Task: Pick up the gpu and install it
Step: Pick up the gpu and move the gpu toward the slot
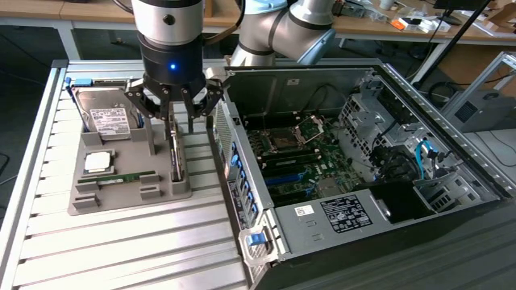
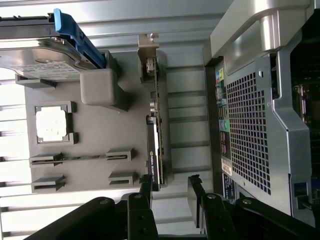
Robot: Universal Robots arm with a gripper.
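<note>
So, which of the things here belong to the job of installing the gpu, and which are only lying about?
Belong to the job: the gpu, standing on edge in the gray holder; the open tool over it; the open computer case.
Only lying about: the hard drive, the processor chip, the RAM stick.

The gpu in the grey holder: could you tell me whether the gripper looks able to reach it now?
Probably yes. The gripper hangs just above the gpu with its fingers open, and the card's top edge stands clear of the holder, though it sits nearer one finger.
</note>
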